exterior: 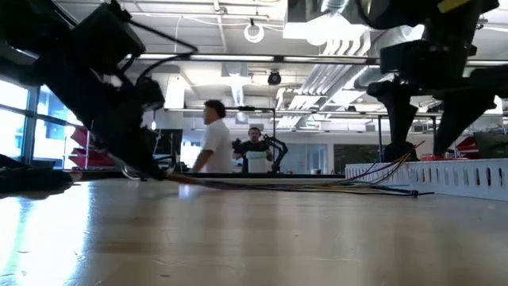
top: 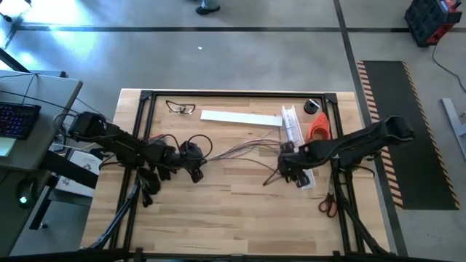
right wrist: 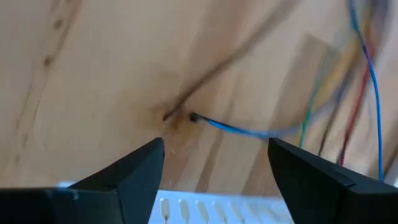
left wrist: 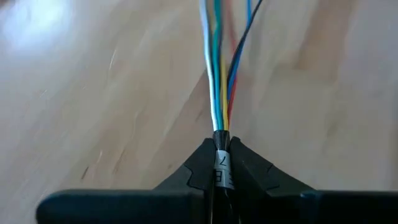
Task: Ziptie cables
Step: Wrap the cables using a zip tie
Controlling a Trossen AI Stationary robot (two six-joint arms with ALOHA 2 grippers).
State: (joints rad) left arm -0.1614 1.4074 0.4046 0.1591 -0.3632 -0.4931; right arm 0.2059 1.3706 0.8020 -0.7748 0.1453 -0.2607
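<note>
The cables are a bundle of thin coloured wires lying across the middle of the table, fanning out toward the right. My left gripper is shut on their left end. My right gripper hovers open over the table at the fanned right ends; in the right wrist view its fingers stand wide apart above a blue wire's tip. A loose wire of the bundle is a thin dark strip lying flat on the wood just left of that gripper; it also shows as a blurred dark strip. My left gripper pinches the bundle's wrapped black end with a white label between its two fingers. The wires run straight out past the fingertips, along the fingers. In the low view the bundle lies low along the table from that gripper.
Clear safety glasses, a flat white strip, a slotted white channel and an orange tool lie by the far edge. Red-handled scissors are near the right frame rail. People stand in the room beyond.
</note>
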